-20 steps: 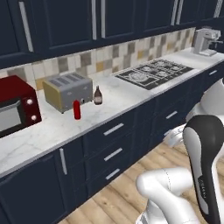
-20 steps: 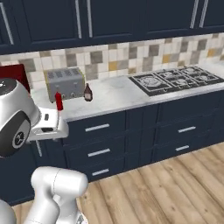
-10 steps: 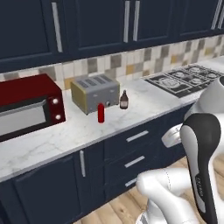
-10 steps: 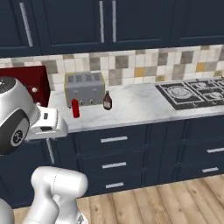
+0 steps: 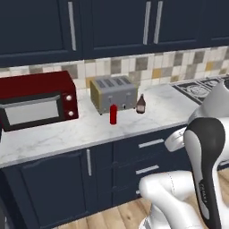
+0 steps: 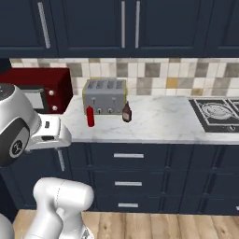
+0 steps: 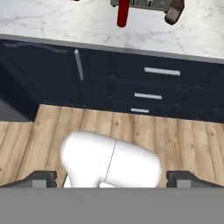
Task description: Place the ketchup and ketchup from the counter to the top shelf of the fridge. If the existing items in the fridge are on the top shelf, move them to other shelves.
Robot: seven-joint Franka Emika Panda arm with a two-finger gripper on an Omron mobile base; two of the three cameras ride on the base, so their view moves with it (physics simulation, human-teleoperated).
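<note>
1. Left base view, far left: a dark red microwave (image 5: pixel 38 99) stands on the white-grey marbled counter (image 5: pixel 67 134), against the tiled backsplash (image 5: pixel 147 67).
2. Centre of the counter: a silver toaster (image 5: pixel 113 93) stands just right of the microwave.
3. In front of the toaster: the slim red ketchup bottle (image 5: pixel 113 114) stands upright near the toaster's front face.
4. Just right of it: the squat maroon ketchup bottle (image 5: pixel 141 104) stands upright beside the toaster's right front corner; the two bottles are near each other but apart.
5. Far right: a gas hob (image 5: pixel 203 88) is set into the counter.
6. Right base view, same order: microwave (image 6: pixel 44 88), toaster (image 6: pixel 104 96), red bottle (image 6: pixel 90 116), maroon bottle (image 6: pixel 126 112), hob (image 6: pixel 219 112). Navy drawers with silver bar handles (image 6: pixel 128 156) lie below the worktop.
7. Hand view: the gripper (image 7: pixel 112 179) points down at the wooden floor (image 7: pixel 175 140), its two dark fingertips (image 7: pixel 41 178) spread wide with nothing between them. Both bottles show at the top edge, red (image 7: pixel 123 13) left of maroon (image 7: pixel 174 13), well apart from the claw.
</note>
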